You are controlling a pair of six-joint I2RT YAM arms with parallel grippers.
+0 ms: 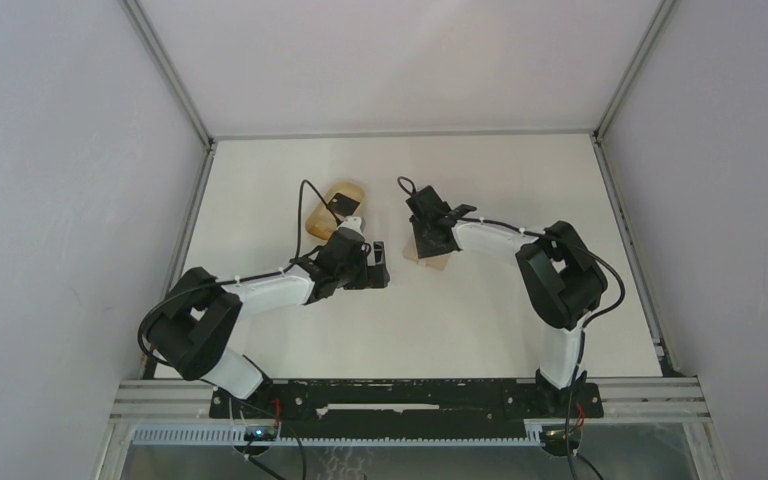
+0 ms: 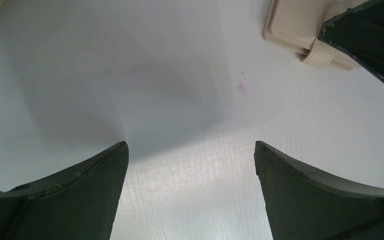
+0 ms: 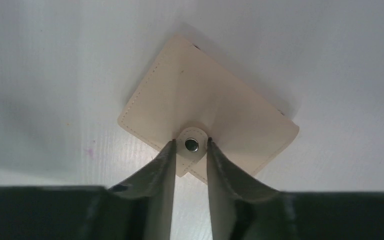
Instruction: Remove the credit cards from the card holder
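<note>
My right end effector point(image 3: 192, 141) is down on the card holder point(image 3: 205, 95), its jaws narrow and set on either side of the snap tab point(image 3: 190, 156). The fingertips look to be touching the tab's 2 edges. I cannot tell whether that is a true pinch or only a bracket around it. I judge the tab is the target because the flap must be opened before anything can slide out.

The holder lies flat and closed near the middle of the worktop point(image 1: 480, 330), turned at an angle to my view, the tab pointing back at the wrist. No credit cards show in any view, so I take them to be inside.

My left end effector point(image 2: 191, 146) hangs low with its jaws wide and nothing between them. It is just beside the holder's left corner, likely ready to pin the body while the right lifts.

The holder sits well apart from every worktop edge and the enclosure walls. Bare surface lies open to its right and on the near side. To the left it is tighter: the left end effector is close, with the oval tray point(image 1: 320, 222) beyond it.
</note>
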